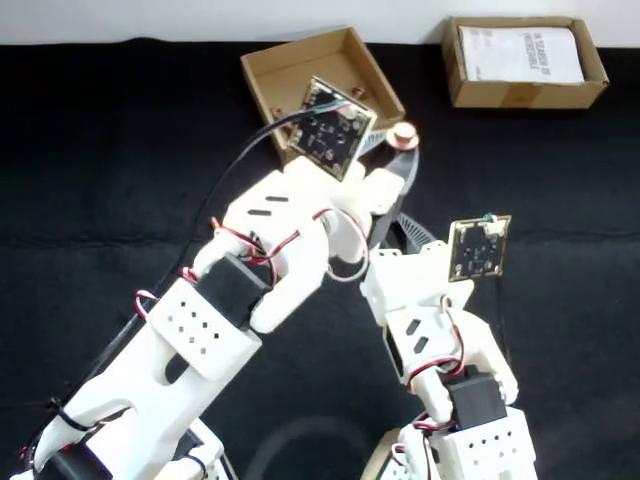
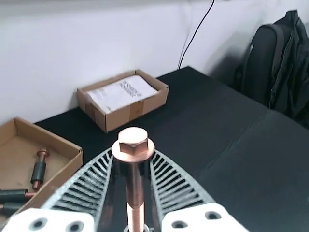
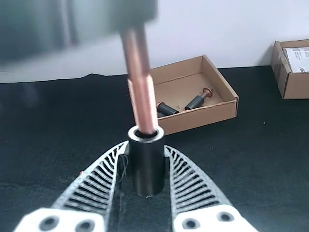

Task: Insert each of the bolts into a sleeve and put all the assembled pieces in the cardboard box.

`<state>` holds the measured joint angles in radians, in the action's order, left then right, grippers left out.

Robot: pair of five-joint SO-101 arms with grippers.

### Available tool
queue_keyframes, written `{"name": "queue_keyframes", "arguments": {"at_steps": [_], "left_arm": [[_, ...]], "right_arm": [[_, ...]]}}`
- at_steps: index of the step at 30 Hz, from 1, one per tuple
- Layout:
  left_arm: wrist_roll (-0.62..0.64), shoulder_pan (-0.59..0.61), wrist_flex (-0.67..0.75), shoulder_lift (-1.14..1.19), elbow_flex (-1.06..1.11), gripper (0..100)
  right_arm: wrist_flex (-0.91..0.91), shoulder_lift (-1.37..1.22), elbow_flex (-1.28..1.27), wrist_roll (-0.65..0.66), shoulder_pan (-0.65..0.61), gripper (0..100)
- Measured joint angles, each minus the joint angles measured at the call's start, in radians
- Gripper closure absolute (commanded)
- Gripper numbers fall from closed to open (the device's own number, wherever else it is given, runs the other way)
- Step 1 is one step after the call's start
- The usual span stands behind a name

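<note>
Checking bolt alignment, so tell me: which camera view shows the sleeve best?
The right wrist view: the sleeve stands upright in the right gripper, its open top meeting the bolt. In the high view the arms cover it; the left wrist view looks down the bolt's head and shank instead.

Bright, even light casts faint shadows and a sheen on the bolt (image 2: pixel 133 144).

Bolt (image 3: pixel 140 82) upper end lost in dark blur, cardboard box (image 1: pixel 298 75) partly hidden behind a wrist camera (image 1: pixel 328 125)
</note>
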<state>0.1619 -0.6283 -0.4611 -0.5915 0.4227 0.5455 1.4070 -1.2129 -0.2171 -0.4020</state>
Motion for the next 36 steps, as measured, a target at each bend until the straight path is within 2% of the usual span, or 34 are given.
{"name": "queue_keyframes", "arguments": {"at_steps": [11, 14, 18, 24, 32, 36], "left_arm": [[0.002, -0.003, 0.000, 0.000, 0.129, 99], [0.002, -0.003, -0.040, -0.002, 0.132, 99], [0.002, -0.008, -0.163, -0.005, 0.120, 95], [0.002, -0.009, -0.427, -0.044, 0.018, 71], [0.002, -0.009, -0.717, -0.066, -0.201, 70], [-0.003, 0.032, -0.861, -0.066, -0.359, 72]], "right_arm": [[0.000, 0.000, 0.000, 0.000, 0.000, 99.1], [0.000, -0.002, 0.000, 0.000, 0.000, 99.1], [0.002, -0.002, -0.003, 0.000, 0.000, 99.1], [0.002, -0.002, -0.002, 0.000, 0.005, 99.1], [0.000, -0.002, -0.002, 0.017, 0.000, 99.1], [0.000, -0.002, -0.002, 0.032, 0.006, 99.1]]}}
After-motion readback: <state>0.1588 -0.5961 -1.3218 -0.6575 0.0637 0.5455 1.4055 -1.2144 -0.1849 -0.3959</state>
